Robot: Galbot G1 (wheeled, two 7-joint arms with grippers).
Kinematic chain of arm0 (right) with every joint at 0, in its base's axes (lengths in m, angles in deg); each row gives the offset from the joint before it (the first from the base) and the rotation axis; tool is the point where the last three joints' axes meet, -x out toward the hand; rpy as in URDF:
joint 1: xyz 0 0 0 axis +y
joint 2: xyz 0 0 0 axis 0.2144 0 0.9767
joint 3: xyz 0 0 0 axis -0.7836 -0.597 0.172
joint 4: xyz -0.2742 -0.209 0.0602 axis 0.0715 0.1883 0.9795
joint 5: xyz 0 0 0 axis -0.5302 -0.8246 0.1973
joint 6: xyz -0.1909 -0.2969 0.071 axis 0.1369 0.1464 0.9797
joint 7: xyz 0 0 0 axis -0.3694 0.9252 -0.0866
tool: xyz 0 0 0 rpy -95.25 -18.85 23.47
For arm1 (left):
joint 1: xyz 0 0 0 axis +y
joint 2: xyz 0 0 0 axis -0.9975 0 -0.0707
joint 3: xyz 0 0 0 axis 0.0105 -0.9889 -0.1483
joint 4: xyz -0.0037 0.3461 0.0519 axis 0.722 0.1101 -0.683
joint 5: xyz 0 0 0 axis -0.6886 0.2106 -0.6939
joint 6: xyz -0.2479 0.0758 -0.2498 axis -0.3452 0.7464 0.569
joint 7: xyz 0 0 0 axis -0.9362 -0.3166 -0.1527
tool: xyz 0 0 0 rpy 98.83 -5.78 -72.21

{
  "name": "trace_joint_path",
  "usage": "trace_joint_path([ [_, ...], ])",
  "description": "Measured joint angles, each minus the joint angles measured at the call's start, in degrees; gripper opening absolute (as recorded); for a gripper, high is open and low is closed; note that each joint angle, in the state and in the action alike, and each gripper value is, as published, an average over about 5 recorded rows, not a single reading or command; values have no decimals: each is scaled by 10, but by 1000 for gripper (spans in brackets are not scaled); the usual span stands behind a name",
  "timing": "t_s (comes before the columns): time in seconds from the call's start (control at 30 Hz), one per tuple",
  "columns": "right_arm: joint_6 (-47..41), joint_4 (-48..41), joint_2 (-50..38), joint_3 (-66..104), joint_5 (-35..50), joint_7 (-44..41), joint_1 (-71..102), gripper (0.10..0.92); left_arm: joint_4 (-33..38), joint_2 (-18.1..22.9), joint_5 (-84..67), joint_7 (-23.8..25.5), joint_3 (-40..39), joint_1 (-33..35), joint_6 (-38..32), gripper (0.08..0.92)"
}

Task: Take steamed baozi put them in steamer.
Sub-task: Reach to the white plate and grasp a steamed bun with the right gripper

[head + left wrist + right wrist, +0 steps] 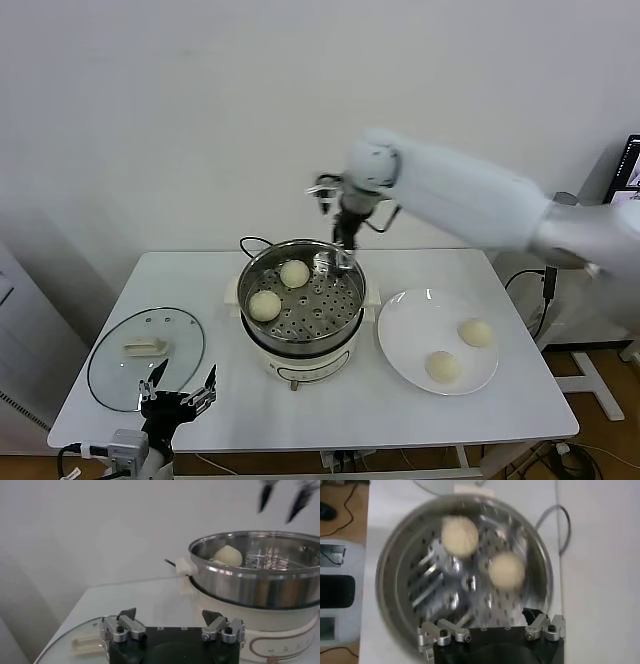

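Hovering over the steamer (302, 318), my right gripper (343, 262): jaws spread wide, holding nothing. Two steamed baozi (294, 273) inside on the tray; two on the white plate (405, 357). Left gripper (178, 393): wide apart, empty, near the glass lid (105, 372).

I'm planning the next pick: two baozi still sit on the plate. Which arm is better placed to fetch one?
Right. The right gripper, open over the steamer, is on the same side as the plate; the left gripper is parked by the glass lid.

Four pale cream dome-shaped steamed buns (294, 273), one shiny round steel steamer pot (352, 317), one round white plate (405, 330), one flat glass lid (184, 359), one white table (480, 405).
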Motion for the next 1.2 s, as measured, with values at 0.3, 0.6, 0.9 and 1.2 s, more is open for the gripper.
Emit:
trace_joint_path([
  [0.3,80,41,-133,48,-61,-33,58,823,2,0,-20,11,1,2,4,823],
  [0.6,146,63,-191,123,-151,-54,175,823,-1,0,-29,14,1,5,12,823],
  [0.9,176,50,-194,194,-217,-54,287,823,-10,0,-31,16,7,4,16,823],
  [1.2,186,39,-186,228,-251,-47,358,823,-17,0,-31,19,5,-2,20,823],
])
